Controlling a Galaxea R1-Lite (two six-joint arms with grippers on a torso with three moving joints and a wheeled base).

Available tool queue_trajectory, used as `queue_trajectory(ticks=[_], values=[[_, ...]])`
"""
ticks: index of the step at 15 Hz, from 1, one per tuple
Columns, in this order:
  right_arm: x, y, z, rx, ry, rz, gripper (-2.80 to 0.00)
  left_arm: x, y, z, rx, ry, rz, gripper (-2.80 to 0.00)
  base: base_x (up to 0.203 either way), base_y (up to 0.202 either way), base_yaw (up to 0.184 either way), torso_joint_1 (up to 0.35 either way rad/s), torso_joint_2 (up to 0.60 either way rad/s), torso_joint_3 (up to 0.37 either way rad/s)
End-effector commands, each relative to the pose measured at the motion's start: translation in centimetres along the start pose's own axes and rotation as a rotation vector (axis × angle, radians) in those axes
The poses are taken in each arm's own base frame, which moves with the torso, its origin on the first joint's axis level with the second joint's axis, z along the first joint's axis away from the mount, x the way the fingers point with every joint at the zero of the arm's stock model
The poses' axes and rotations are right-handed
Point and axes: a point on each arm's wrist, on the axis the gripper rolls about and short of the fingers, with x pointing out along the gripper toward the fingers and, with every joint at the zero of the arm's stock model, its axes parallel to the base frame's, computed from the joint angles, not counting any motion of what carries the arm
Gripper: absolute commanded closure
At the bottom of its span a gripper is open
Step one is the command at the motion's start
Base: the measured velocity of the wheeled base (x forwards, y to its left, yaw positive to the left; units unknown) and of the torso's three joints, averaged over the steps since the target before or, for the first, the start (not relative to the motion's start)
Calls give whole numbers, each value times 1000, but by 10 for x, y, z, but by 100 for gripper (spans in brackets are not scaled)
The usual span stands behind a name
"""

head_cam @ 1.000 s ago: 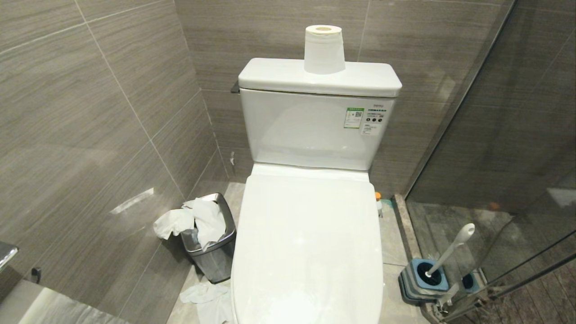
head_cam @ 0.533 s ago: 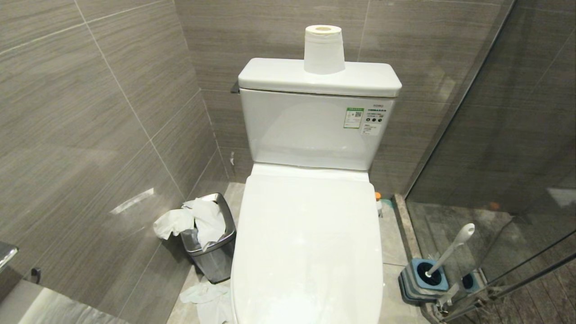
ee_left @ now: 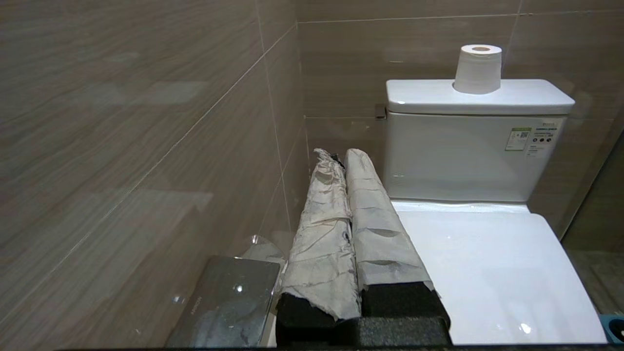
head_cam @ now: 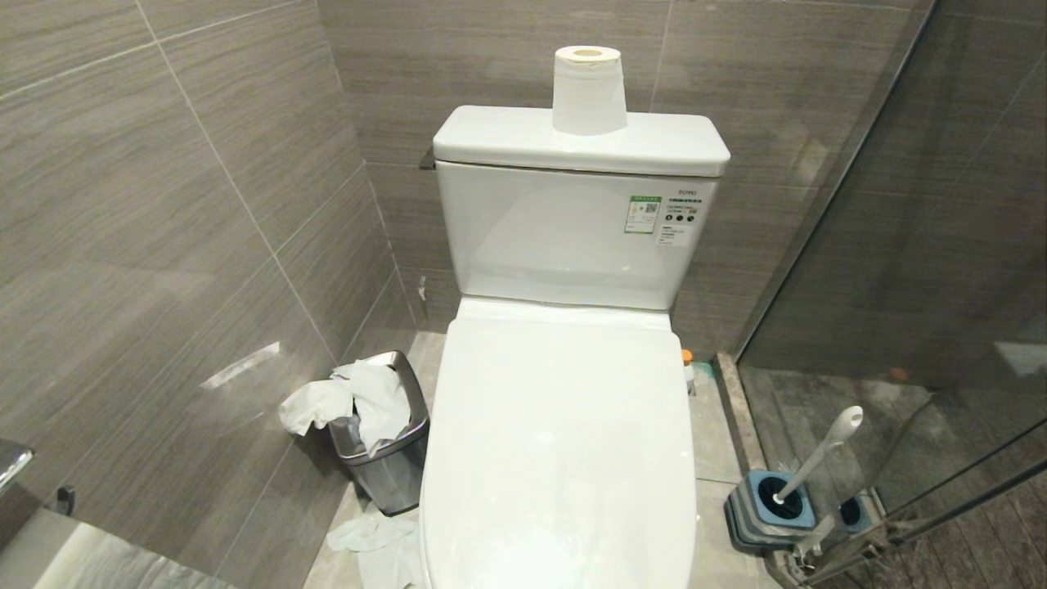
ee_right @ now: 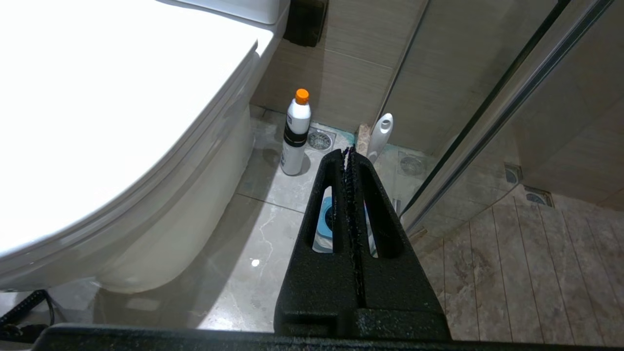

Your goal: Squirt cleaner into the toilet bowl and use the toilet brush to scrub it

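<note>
The toilet bowl (head_cam: pixel 564 458) has its white lid down, so its inside is hidden and no cleaner shows. The toilet brush (head_cam: pixel 820 451) leans in a square blue-grey holder (head_cam: pixel 773 507) on the floor to the toilet's right. My left gripper (ee_left: pixel 339 156), its fingers wrapped in pale paper, is shut and empty beside the lid's left edge, pointing at the cistern. My right gripper (ee_right: pixel 348 151) is shut and empty above the floor, over the holder (ee_right: pixel 324 219), with the brush handle's end (ee_right: pixel 380 135) just beyond its tips. Neither arm shows in the head view.
A white bottle with an orange cap (ee_right: pixel 295 136) stands on the floor by the toilet's right side. A steel bin (head_cam: pixel 384 458) stuffed with tissue sits at the left, with tissue (head_cam: pixel 372 536) on the floor. Paper roll (head_cam: pixel 589 90) on the cistern. Glass partition (head_cam: pixel 900 245) right; tiled wall close on the left.
</note>
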Motion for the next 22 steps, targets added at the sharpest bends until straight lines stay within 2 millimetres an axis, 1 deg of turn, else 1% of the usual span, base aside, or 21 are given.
queue_trajectory(ticks=[1,7,11,16,19,22], values=[[0,0,0,-1,0,1,0,-11,-1,-5,14,-22,1,0,0,0,0,0,0,0],[0,0,0,-2,0,1,0,-26,1,-12,28,-52,-8,0,0,0,0,0,0,0],[0,0,0,-2,0,1,0,-35,3,-21,53,-65,-20,0,0,0,0,0,0,0],[0,0,0,-1,0,1,0,-36,4,-29,60,-53,-27,0,0,0,0,0,0,0],[0,0,0,-2,0,1,0,-40,5,-33,60,-59,-28,0,0,0,0,0,0,0],[0,0,0,0,0,1,0,-40,5,-33,59,-60,-25,0,0,0,0,0,0,0]])
